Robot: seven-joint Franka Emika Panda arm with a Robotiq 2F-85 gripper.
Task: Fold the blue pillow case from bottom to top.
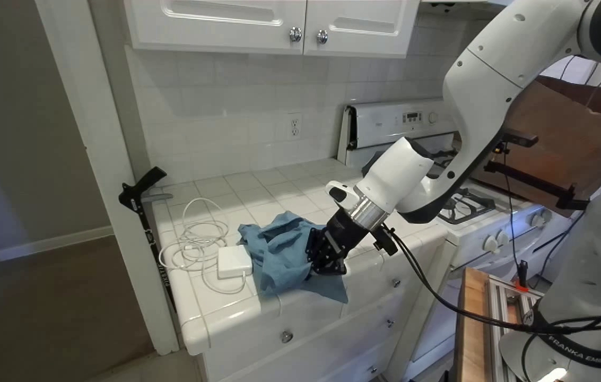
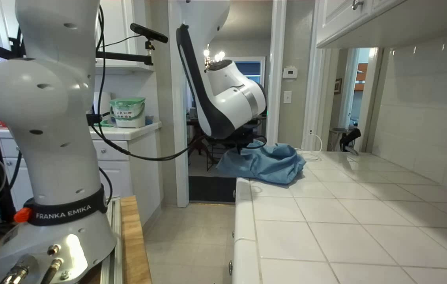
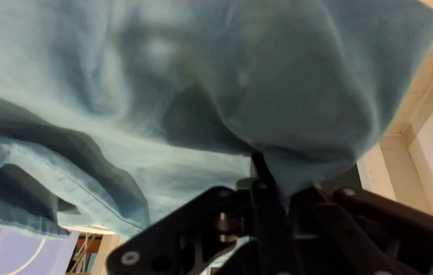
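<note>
– Near the blue pillow case?
– White box just beside it, looped white cable next to that.
– Tally?
– One box, one cable, one pillow case, rumpled on the counter, overhanging; one gripper, jaws narrow, pinching a fold.

We saw a rounded white arm with small dark spots, black trim and a silver collar. Its gripper was black, with pale screw heads. Black cables ran from it, and a black band on the base read FRANKA EMIKA above metal connectors.
</note>
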